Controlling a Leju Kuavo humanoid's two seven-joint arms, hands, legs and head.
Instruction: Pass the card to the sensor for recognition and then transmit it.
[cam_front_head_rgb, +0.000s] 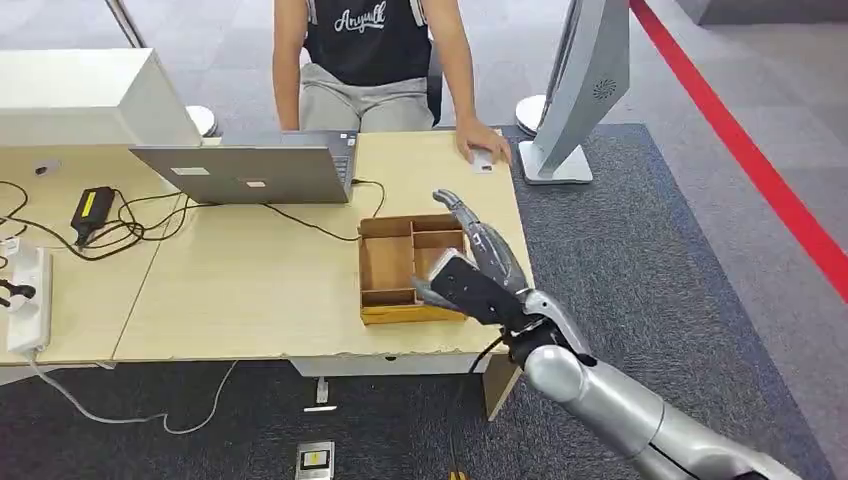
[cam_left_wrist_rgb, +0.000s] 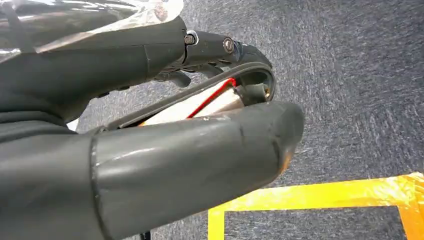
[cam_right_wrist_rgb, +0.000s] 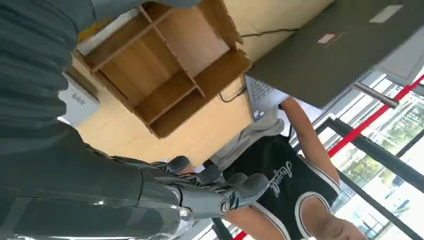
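The right hand is hovering over the wooden tray with its fingers apart, holding nothing. The card is lying farther out past the fingertips, near the table's far edge, under a person's hand, long side running front to back. The left hand is hanging low over the carpet, far from the card, fingers open and holding nothing, so the right hand is nearer.

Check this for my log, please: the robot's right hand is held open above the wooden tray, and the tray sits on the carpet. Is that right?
Not quite. The wooden tray sits on the table, near its front corner, not on the carpet; the head view shows this. The rest holds: the right hand is open above the tray.
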